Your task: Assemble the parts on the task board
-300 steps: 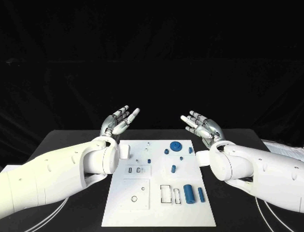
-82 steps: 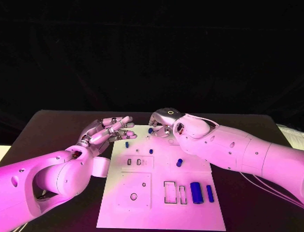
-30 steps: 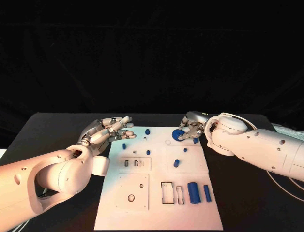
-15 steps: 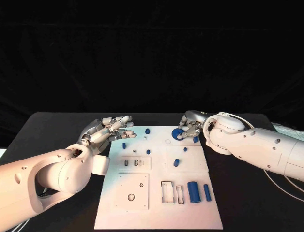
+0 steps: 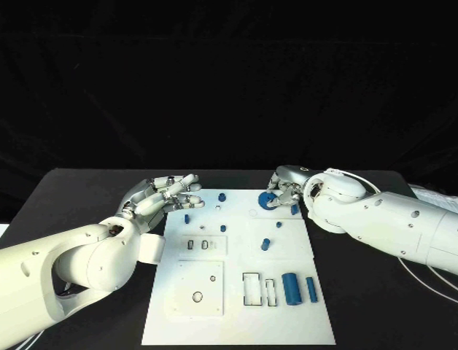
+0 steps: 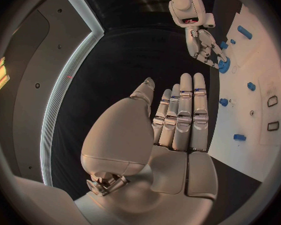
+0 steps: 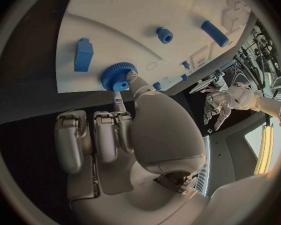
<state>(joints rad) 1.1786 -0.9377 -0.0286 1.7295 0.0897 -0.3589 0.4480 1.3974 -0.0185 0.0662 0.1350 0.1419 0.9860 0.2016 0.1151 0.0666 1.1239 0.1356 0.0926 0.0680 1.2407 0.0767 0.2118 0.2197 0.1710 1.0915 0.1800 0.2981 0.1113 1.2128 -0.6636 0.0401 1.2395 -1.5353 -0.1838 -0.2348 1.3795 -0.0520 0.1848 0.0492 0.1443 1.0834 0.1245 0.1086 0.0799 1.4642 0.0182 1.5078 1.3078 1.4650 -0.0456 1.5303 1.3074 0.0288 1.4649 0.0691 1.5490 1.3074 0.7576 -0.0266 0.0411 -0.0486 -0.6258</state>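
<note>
The white task board (image 5: pixel 240 321) lies in the middle of the black table. My right hand (image 5: pixel 283 190) is at the board's far right corner and pinches a blue toothed gear (image 5: pixel 268 203) just above the board surface. The right wrist view shows the gear (image 7: pixel 118 76) at the board's edge with a fingertip on it, beside a blue block (image 7: pixel 83 54). My left hand (image 5: pixel 167 195) hovers partly open at the board's far left corner, fingers held together, holding nothing. In the left wrist view, the left hand (image 6: pixel 176 127) points toward the right hand (image 6: pixel 205 45) and the gear (image 6: pixel 225 65).
Small blue pegs (image 5: pixel 222 197) (image 5: pixel 187 218) (image 5: pixel 265 245) stand on the far half of the board. A thick blue cylinder (image 5: pixel 289 288) and a thinner one (image 5: pixel 311 289) lie near rectangular slots (image 5: pixel 250 289) at the near right. White cables (image 5: pixel 440 281) run beside my right arm.
Since ten seconds ago the right hand came down from a raised pose and took hold of the gear. Over the last second the right hand shifted only slightly; the left hand stayed.
</note>
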